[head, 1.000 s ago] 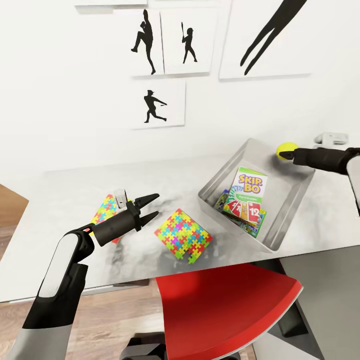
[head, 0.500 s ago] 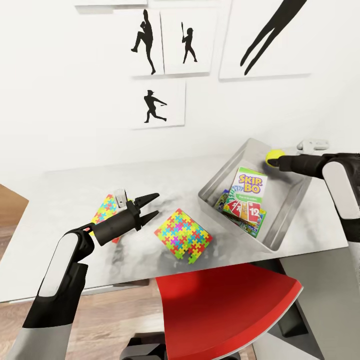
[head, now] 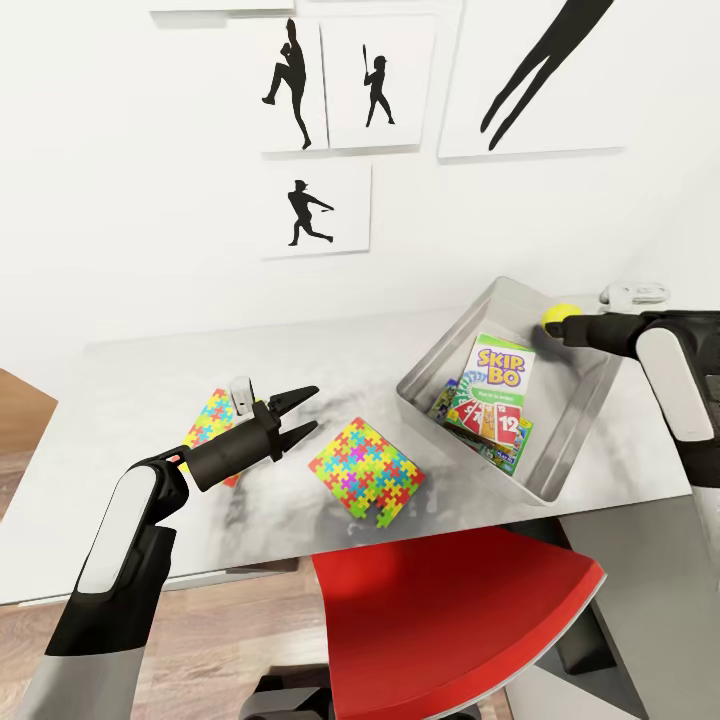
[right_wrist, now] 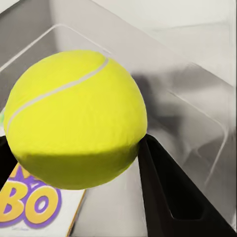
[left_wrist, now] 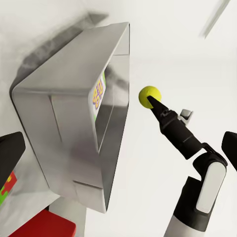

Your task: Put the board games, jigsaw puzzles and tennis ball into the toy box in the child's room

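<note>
A: Head view: tennis ball point(head: 559, 316), yellow-green, pinched in the right gripper point(head: 562, 327) above the far rim of the toy box point(head: 570, 425), which holds the Skip-Bo box point(head: 492, 388).

B: And the left gripper point(head: 296, 415)?

A: Fingers spread, holding nothing, between two jigsaw puzzles point(head: 366, 471) on the grey table point(head: 130, 400); a red chair point(head: 455, 620) stands at the near edge.

B: Left wrist view?

A: Ball point(left_wrist: 149, 96) beside the bin's flared wall point(left_wrist: 74, 128), clear of it.

B: Right wrist view?

A: Ball point(right_wrist: 74, 118) seamed white, clamped over the open bin.
</note>
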You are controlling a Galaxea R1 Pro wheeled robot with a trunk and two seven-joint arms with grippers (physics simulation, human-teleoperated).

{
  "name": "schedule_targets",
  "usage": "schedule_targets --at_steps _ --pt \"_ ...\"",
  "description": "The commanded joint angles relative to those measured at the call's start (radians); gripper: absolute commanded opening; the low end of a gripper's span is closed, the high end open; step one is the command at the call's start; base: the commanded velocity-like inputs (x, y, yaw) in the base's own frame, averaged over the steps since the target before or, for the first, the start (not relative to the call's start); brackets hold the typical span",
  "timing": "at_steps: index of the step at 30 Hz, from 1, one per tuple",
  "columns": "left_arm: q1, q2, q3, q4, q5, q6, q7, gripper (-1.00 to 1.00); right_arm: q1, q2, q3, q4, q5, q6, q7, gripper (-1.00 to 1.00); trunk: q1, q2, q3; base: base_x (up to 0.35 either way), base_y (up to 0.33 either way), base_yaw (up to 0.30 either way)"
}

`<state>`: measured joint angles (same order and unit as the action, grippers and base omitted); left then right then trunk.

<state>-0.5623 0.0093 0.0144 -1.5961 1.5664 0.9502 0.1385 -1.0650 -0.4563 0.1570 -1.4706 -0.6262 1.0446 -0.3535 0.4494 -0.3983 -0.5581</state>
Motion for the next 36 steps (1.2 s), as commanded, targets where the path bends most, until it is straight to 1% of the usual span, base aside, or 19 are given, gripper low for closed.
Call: schedule_targets --at_steps 1,4,5,6,13,21,24,25,26,36 --pt "-0.001 0.0 0.001 -0.001 0.01 0.003 0.01 1.0 -0.001 -0.001 0.003 -0.001 -0.007 0.003 -0.021 -1.0 0.001 -0.002 -0.001 0.0 0.0 0.0" --pt "-0.001 0.0 0.001 -0.001 0.01 0.004 0.01 1.0 0.0 -0.001 0.005 -0.001 0.018 0.003 -0.032 -1.0 0.001 -0.002 -0.001 0.0 0.0 0.0" --pt "-0.001 0.0 0.001 -0.001 0.01 0.004 0.01 1.0 0.0 -0.001 0.005 -0.001 0.018 0.003 -0.032 -1.0 0.001 -0.002 -0.001 0.0 0.0 0.0" --pt "-0.001 0.0 0.001 -0.001 0.01 0.004 0.01 1.0 0.0 0.0 0.006 -0.001 0.035 0.003 -0.036 -1.0 0.001 -0.002 -0.001 0.0 0.0 0.0" --pt "-0.001 0.0 0.001 -0.001 0.01 0.004 0.01 1.0 0.0 0.003 0.007 -0.001 0.058 0.003 -0.041 -1.0 0.001 -0.002 -0.001 0.0 0.0 0.0" --pt "-0.001 0.0 0.001 -0.001 0.01 0.004 0.01 1.0 0.001 0.014 0.013 -0.001 0.066 0.003 -0.043 -1.0 0.001 -0.002 -0.001 0.0 0.0 0.0" --pt "-0.001 0.0 0.001 -0.001 0.011 0.004 0.01 1.0 0.001 0.017 0.034 -0.001 0.068 0.003 -0.044 -1.0 0.001 -0.002 -0.001 0.0 0.0 0.0" --pt "-0.001 0.0 0.001 -0.001 0.011 0.004 0.01 1.0 0.002 0.017 0.055 -0.001 0.069 0.003 -0.044 -1.0 0.001 -0.002 -0.001 0.0 0.0 0.0" --pt "-0.001 0.0 0.001 -0.001 0.011 0.004 0.01 1.0 0.003 0.017 0.06 -0.001 0.068 0.003 -0.044 -1.0 0.001 -0.002 -0.001 0.0 0.0 0.0" --pt "-0.001 0.0 0.001 -0.001 0.011 0.004 0.01 1.0 0.028 0.019 0.078 -0.001 0.068 0.003 -0.044 -1.0 0.001 -0.002 -0.001 0.0 0.0 0.0"
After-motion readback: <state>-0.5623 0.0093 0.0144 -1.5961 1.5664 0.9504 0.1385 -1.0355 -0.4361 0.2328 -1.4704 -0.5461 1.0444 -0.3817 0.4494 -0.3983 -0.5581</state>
